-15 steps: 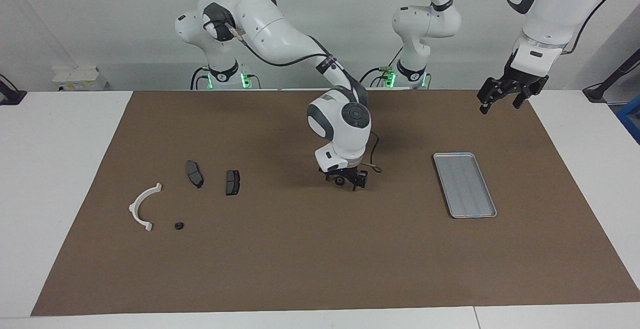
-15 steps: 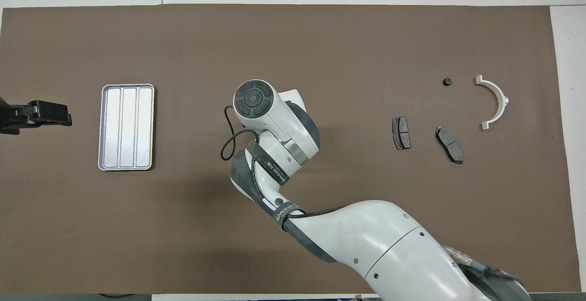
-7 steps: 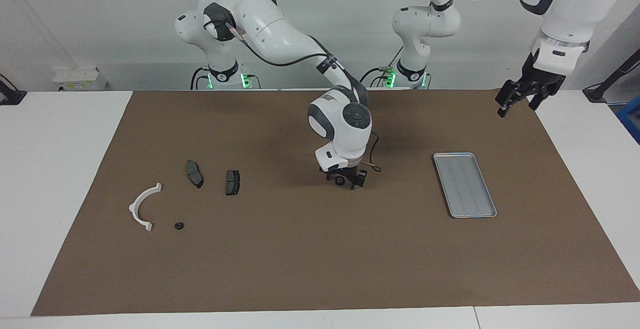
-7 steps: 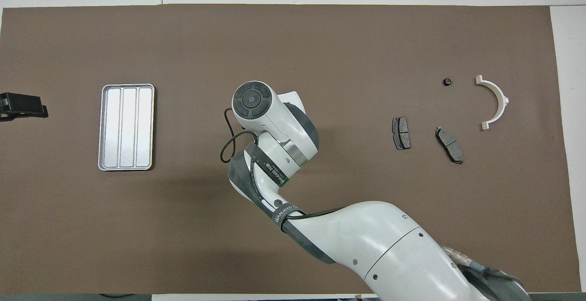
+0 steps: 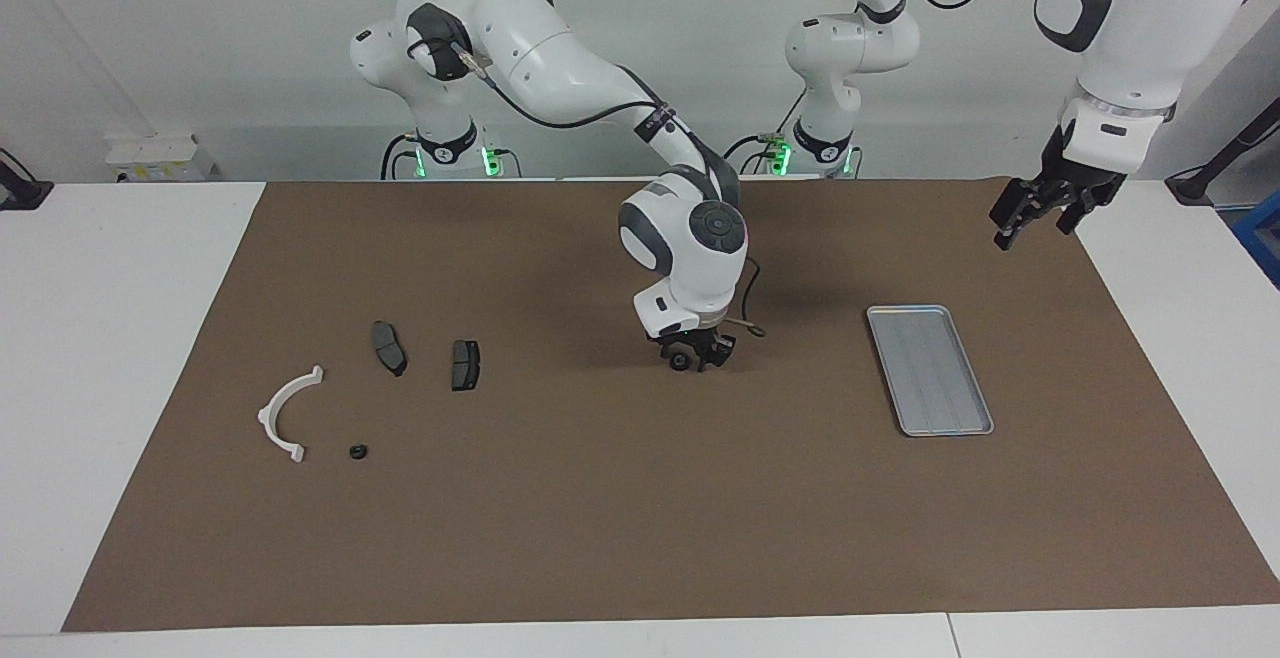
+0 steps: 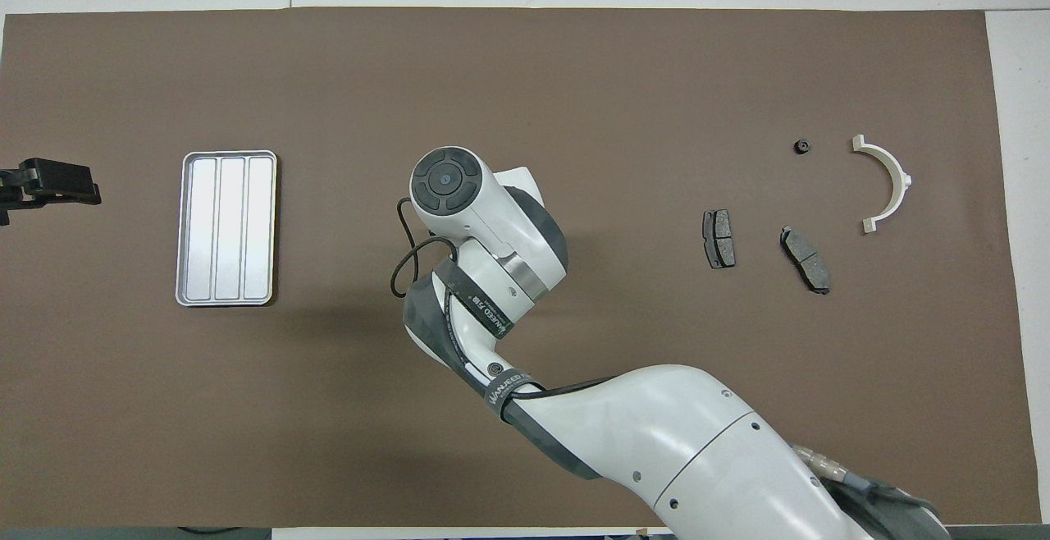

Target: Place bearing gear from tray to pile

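Since the earlier frames our right gripper (image 5: 697,357) has drawn its fingers in around a small dark round part, which we take for a bearing gear (image 5: 680,361), low over the middle of the brown mat (image 5: 600,538); whether the fingertips have actually seated on it we cannot tell, since the overhead view hides them under the wrist. Our left gripper (image 5: 1030,213) still hangs clear of the silver tray (image 5: 930,370) in the air over the mat's edge at the left arm's end of the table, its fingers spread, waiting. The tray itself lies bare, well apart from both grippers. At the right arm's end lies the pile: the white half-ring bracket (image 5: 286,413), two dark brake pads (image 5: 389,348) (image 5: 465,365), and another small black gear (image 5: 357,452) just beside the bracket. We judge the step in hand to be the pickup at mid-table, with the carry to the pile not yet begun. The main risk is a poor hold: a small round part caught off-centre could squirt out sideways or roll across the mat as the fingers close. If we lift before the grip is firm, it may drop on the way. On arrival, lowering too close could knock the brake pads or push the lone gear away from the bracket.
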`<state>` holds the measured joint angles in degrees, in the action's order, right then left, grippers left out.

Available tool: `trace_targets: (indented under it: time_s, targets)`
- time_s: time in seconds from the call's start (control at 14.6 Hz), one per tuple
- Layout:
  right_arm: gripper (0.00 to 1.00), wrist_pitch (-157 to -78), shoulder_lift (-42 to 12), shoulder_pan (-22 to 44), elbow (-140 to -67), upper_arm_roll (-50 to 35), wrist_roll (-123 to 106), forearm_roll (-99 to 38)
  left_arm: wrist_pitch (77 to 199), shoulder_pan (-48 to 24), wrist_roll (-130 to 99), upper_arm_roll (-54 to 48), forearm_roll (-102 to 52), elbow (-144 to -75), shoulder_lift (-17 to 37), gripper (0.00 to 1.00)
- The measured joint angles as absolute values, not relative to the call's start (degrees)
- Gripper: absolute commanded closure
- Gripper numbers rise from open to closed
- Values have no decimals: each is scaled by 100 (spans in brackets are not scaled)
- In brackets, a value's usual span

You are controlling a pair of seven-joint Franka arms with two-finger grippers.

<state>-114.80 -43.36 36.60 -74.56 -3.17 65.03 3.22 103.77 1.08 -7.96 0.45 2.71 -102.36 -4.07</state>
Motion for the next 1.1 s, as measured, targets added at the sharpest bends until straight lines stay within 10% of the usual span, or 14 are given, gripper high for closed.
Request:
trace_targets:
  time_s: [0.48,1.1]
  targets:
    - [100,-11480,-4326,3661,-7455,-321,6503,319,10357,71,-655,84,272,-10213,-347,0]
    - [100,-9912,-3657,2464,-6851,-217,3787,346,10330,-170,-636,302,272,-10154,-338,0]
